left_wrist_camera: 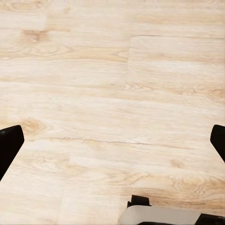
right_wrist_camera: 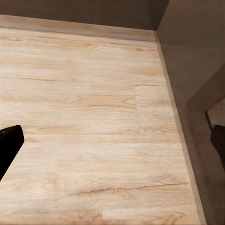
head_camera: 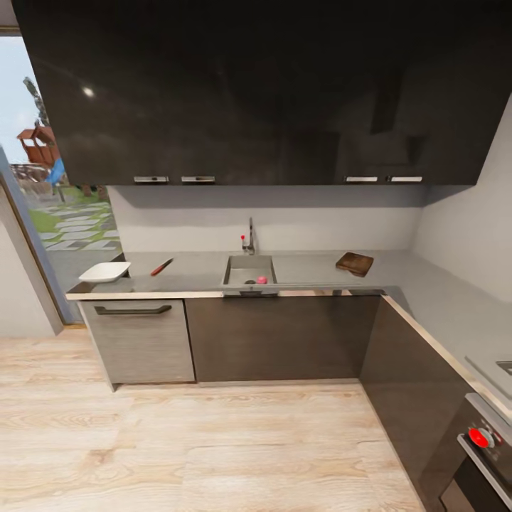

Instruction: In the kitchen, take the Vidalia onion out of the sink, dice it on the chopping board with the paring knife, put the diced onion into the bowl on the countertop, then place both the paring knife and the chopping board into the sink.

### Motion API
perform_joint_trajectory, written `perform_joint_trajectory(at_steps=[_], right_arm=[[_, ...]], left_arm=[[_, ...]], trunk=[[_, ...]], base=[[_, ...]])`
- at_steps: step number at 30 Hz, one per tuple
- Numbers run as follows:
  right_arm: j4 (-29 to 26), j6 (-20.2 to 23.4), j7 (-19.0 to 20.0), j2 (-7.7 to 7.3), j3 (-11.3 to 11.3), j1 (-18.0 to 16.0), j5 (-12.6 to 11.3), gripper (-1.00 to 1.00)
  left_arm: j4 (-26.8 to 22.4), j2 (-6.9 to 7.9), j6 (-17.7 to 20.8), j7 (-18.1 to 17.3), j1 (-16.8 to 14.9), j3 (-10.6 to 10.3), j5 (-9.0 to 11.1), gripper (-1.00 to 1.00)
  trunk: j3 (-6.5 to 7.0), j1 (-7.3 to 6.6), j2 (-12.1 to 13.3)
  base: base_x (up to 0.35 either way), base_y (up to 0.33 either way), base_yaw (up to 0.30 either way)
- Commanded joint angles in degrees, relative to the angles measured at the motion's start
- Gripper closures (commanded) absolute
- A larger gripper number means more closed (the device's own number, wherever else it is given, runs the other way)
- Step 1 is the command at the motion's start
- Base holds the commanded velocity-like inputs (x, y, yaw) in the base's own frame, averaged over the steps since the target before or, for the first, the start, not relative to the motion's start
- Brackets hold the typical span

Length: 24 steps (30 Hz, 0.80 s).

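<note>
Pale wooden flooring is being faced by both wrist cameras, each gripper's fingers spread wide on nothing. Ahead, across open floor, the Vidalia onion is lying in the sink, neither arm clearly nearer.

Black rounded fingers edge each claw; a pale grey body part sits below.
</note>
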Motion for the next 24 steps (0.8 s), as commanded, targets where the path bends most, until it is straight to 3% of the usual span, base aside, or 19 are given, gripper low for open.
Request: perform_joint_trajectory(at_steps=[1, 8, 24], right_arm=[[0.0, -0.1, -0.1, 0.00, 0.0, 0.0, -0.1, -1.00], [0.0, -0.1, -0.1, 0.00, 0.0, 0.0, 0.0, -1.00], [0.0, -0.1, -0.1, 0.08, 0.1, 0.0, 0.0, -1.00]], left_arm=[[-0.1, 0.01, -0.1, 0.0, 0.0, -0.1, 0.4, -1.00], [-0.1, 0.01, -0.1, 0.0, 0.0, -0.1, 0.4, -1.00], [0.0, 0.09, -0.1, 0.0, 0.0, -0.1, 0.4, -1.00]], trunk=[[0.08, -0.19, 0.3], [1.33, -1.73, 3.1], [1.33, -1.73, 3.1]], base=[[0.000, 0.000, 0.000], [0.000, 0.000, 0.000], [0.000, 0.000, 0.000]])
